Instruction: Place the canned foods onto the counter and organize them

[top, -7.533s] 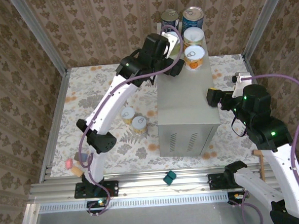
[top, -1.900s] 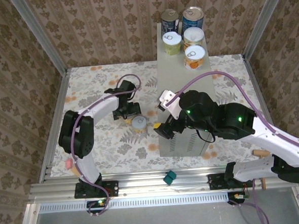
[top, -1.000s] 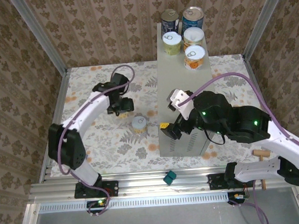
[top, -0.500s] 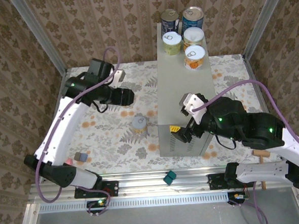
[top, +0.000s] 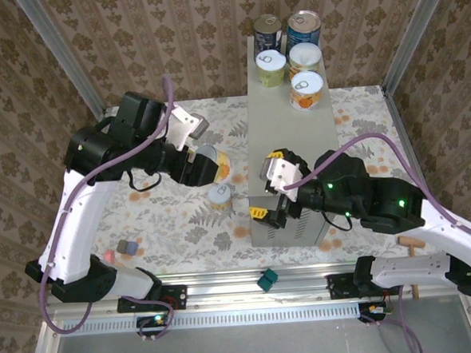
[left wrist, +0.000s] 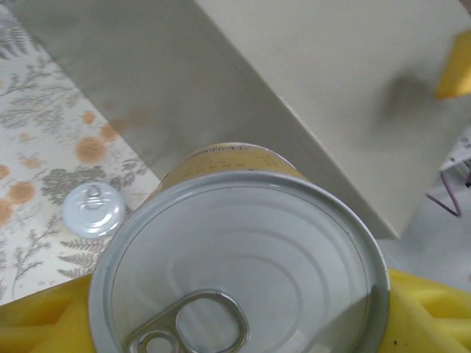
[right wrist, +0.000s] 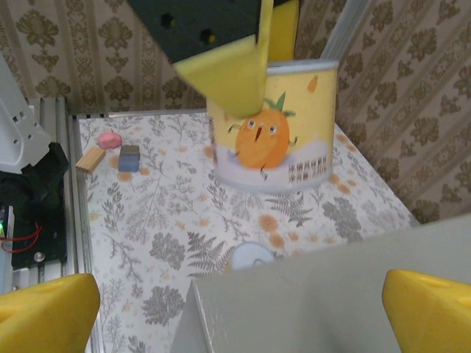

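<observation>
Top external showed five cans point(top: 306, 88) at the counter's point(top: 297, 141) far end. The left gripper point(top: 207, 166) held a sixth can point(top: 219, 163) aloft beside it; a seventh can point(top: 219, 196) sat on the floor point(top: 166, 221), and the right gripper point(top: 268, 184) gaped empty.

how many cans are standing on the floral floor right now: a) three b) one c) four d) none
b: one white-lidded can stands on the floral floor beside the counter, while the left gripper holds a second can up off the floor.
</observation>
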`<state>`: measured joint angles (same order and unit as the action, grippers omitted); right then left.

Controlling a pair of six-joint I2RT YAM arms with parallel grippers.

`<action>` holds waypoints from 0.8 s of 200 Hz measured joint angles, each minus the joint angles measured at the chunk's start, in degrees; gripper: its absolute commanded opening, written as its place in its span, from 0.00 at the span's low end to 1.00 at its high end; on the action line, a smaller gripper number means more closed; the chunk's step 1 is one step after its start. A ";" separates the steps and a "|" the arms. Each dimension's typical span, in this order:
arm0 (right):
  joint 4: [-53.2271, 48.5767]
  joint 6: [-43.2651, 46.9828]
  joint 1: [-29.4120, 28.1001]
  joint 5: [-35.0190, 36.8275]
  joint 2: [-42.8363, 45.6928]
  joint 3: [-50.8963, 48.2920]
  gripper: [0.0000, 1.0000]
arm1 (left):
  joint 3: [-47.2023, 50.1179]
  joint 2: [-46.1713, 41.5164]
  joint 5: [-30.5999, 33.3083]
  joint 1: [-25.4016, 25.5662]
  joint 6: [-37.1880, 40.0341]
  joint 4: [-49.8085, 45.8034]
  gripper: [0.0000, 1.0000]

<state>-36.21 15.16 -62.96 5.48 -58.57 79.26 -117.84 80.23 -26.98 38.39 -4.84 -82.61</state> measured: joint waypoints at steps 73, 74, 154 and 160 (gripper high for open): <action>7.23 0.52 0.00 -2.97 -5.49 0.15 1.00 | -0.79 -0.87 -4.15 3.74 1.70 -2.03 0.66; 7.30 0.52 0.00 -2.99 -5.62 0.15 1.00 | -0.81 -0.87 -4.17 3.76 1.70 -2.03 0.66; 12.96 -0.61 1.11 -3.52 -9.33 0.09 0.97 | -3.37 -0.90 -4.52 6.21 1.73 -2.05 0.67; 13.22 -0.83 1.33 -3.96 -9.42 0.04 0.95 | -3.45 -0.90 -4.44 6.21 1.73 -1.99 0.66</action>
<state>-22.98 14.33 -61.63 1.52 -67.99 79.31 -121.30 79.33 -31.42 44.60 -3.11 -84.60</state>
